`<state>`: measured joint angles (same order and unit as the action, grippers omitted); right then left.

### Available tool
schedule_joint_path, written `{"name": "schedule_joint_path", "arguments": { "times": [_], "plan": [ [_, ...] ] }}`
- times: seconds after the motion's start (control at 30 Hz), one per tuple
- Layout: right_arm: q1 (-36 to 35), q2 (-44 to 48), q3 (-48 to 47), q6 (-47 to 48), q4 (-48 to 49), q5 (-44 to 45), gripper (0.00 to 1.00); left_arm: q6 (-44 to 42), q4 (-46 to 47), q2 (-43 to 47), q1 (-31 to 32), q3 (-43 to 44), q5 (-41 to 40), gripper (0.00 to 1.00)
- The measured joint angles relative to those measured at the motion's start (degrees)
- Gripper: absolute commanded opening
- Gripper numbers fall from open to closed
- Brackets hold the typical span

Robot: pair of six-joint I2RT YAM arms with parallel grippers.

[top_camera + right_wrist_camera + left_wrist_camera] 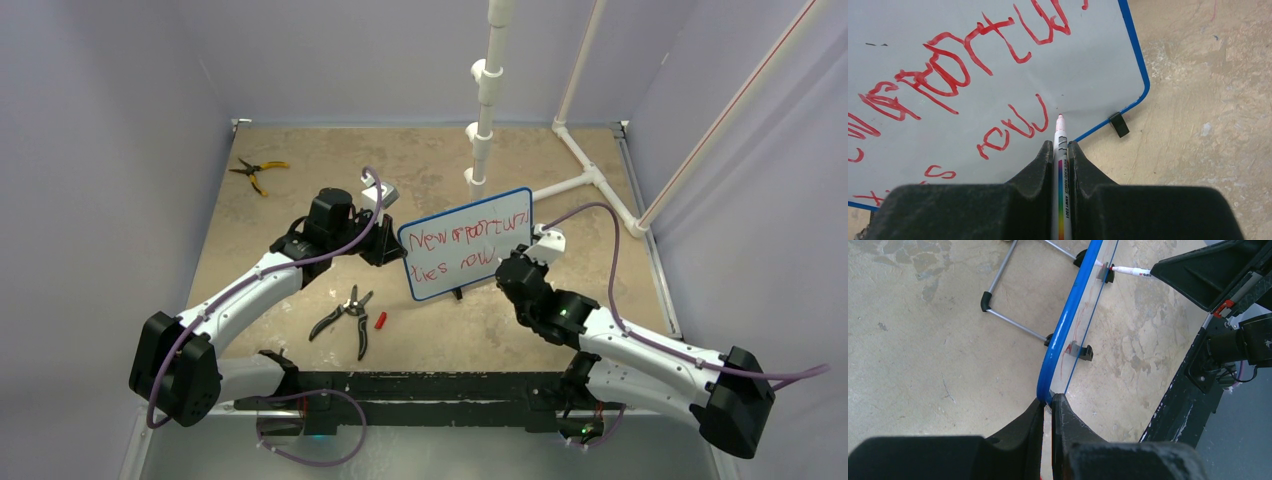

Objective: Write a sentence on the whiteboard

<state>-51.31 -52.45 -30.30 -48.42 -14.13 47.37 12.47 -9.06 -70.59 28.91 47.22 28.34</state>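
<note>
Currently we pinch the whiteboard [505,266] by its left edge in our left end effector [1049,402], standing on the table [300,190]. Our right end effector [1062,147] clamps a marker [1061,137], its tip at the board just after the red sentence [455,240].

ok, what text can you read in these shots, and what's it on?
"New opportun": red sentence, top row on the whiteboard; last letters scrawled, unsure.
"ties now": lower row, same board.
Print on the marker barrel: too small to read.
</note>
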Motion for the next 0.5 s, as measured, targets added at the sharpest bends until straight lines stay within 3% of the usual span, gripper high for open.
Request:
{"name": "schedule_joint_path", "arguments": {
  "times": [0.5],
  "plan": [
    [0.44, -0.81, 0.00, 0.02, 2.36, 0.09, 0.00, -0.02, 0.00, 0.00, 0.00, 0.00, 0.00, 0.00]
  ]
}}
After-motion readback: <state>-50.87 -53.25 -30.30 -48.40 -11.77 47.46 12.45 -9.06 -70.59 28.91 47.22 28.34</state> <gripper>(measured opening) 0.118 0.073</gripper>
